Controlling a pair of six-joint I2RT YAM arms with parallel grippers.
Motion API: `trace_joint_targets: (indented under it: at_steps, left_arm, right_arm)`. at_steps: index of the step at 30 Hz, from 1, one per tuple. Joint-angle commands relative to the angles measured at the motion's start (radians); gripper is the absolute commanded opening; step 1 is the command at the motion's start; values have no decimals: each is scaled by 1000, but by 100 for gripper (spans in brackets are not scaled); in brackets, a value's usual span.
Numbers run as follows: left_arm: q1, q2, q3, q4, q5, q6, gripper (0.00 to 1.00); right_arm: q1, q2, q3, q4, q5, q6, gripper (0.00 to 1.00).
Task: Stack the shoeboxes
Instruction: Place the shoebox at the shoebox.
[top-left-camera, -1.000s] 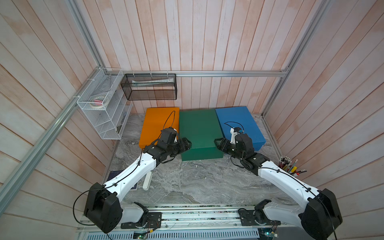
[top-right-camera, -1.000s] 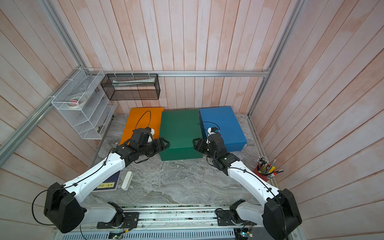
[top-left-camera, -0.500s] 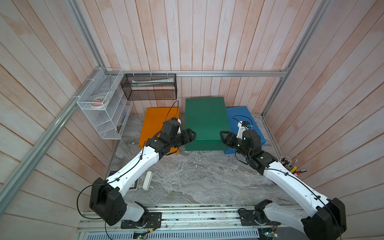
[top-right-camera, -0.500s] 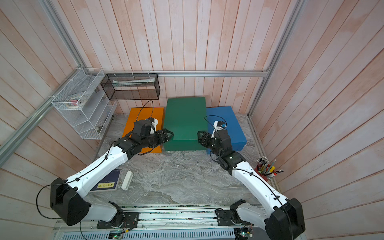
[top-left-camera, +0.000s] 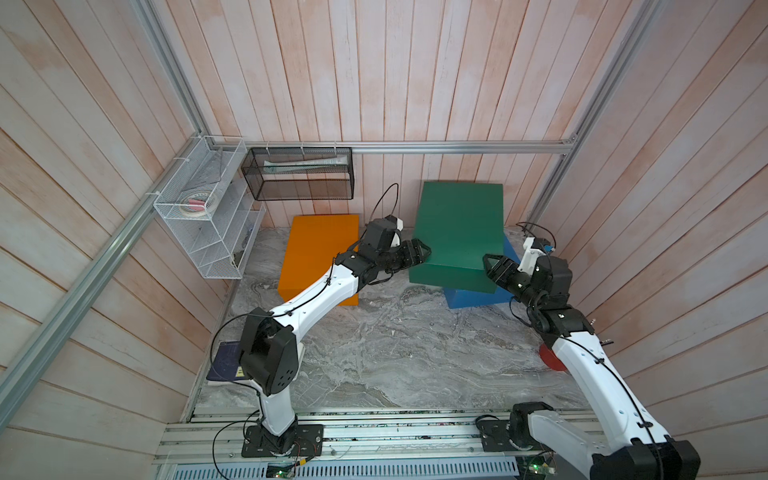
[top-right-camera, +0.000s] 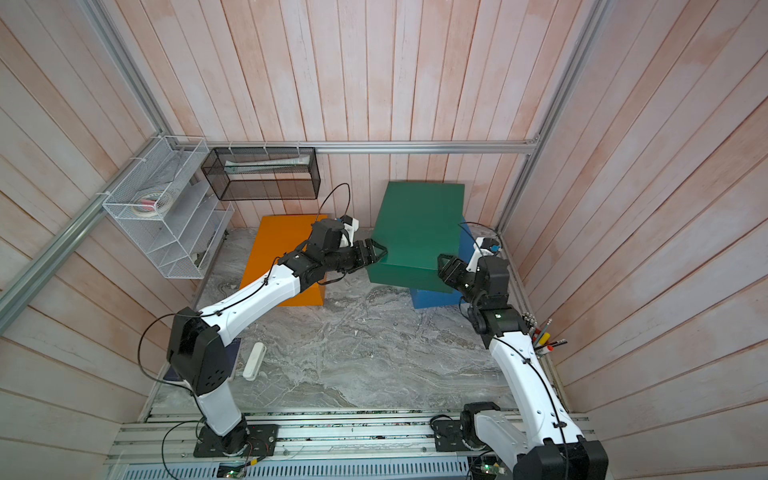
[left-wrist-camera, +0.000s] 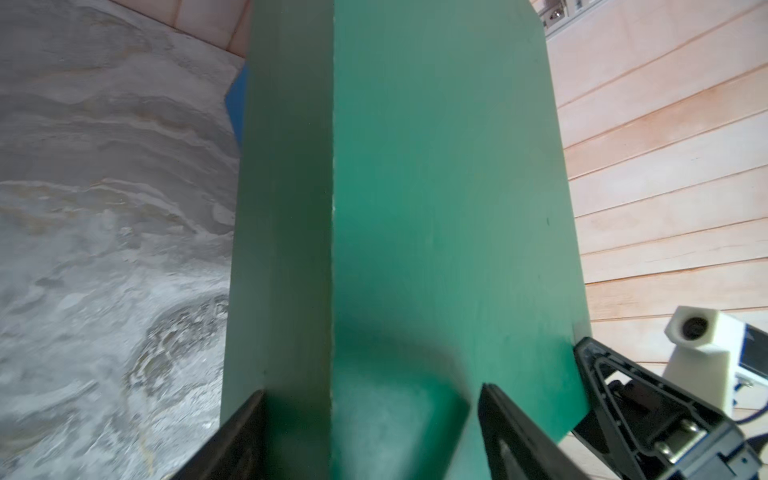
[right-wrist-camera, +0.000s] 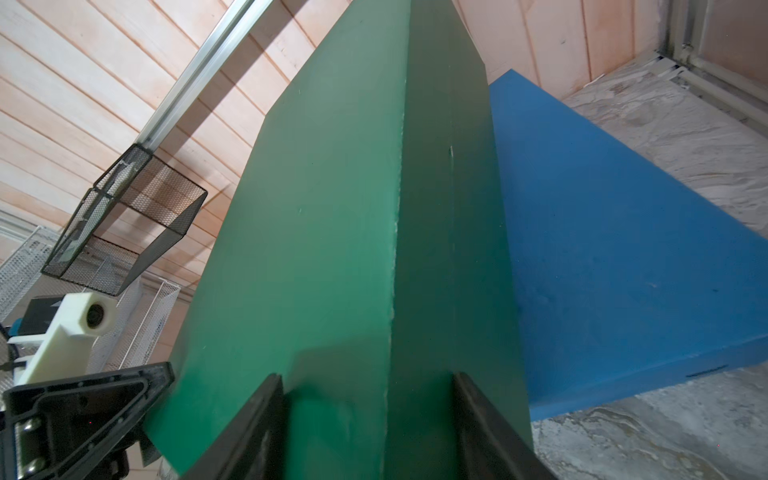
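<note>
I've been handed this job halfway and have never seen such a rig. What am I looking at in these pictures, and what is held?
The machine is two white robot arms, left and right, each ending in a two-fingered gripper. Two pictures look down on the whole scene; the other two come from a camera on each wrist. On the grey marbled tabletop lie an orange cardboard shoebox and a blue cardboard shoebox. The left gripper and right gripper each clamp one side edge of the dark green cardboard shoebox, holding it tilted over the blue one. Whether they touch I cannot tell.
</note>
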Motion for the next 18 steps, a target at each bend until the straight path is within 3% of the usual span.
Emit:
trace_joint_targets:
  at_steps: [1,9,13,18]
  left_arm:
    - [-66,54,140,175,146,-5,81]
    - [-79,227,312,143,159,-25,81]
    - [-80,264,338,143,176,-40,80]
    - [-81,264,324,149,180,-42,80]
  right_arm:
    - [-41,27,-11,-58,-251,-94,63]
    - [-228,124,-61,36,-434,-90,66]
    - [-253,166,-40,34,-478,-112,69]
    - [-256,168,-30,30,-466,-111,82]
